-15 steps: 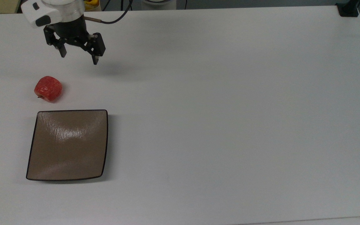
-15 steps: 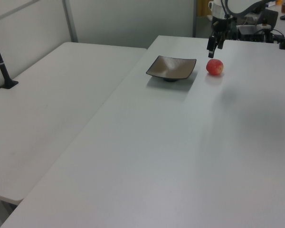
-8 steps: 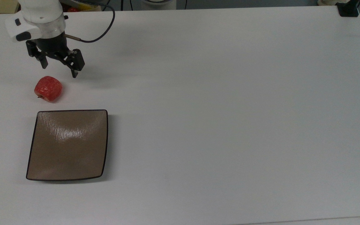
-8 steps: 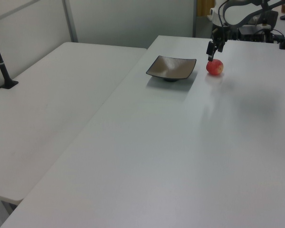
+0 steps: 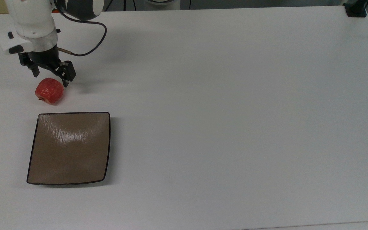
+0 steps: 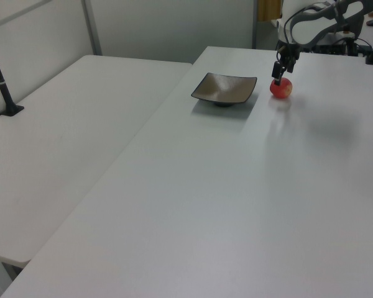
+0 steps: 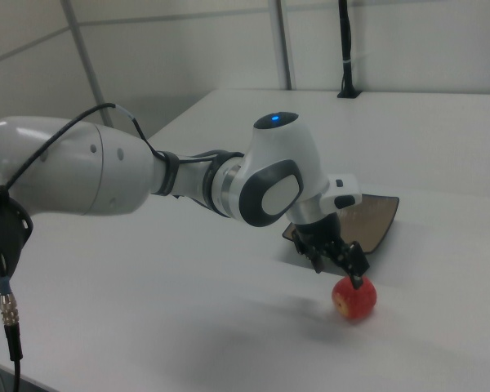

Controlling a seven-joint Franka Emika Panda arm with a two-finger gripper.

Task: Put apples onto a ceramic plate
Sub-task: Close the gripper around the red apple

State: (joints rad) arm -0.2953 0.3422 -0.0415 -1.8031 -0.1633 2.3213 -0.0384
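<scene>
End effector sits spread wide just above the apple in the top view, grasping nothing; the apple rests on the counter, near the plate but off it. I worry one finger lands on the fruit's crown and rolls it away.

From the left view, end effector overlaps the apple, so I can't judge the clearance.

From the right view, one fingertip nearly touches the apple; an off-centre squeeze could squirt it toward the plate.

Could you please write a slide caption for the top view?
Open gripper poised over the red apple, beside an empty brown plate.
</scene>
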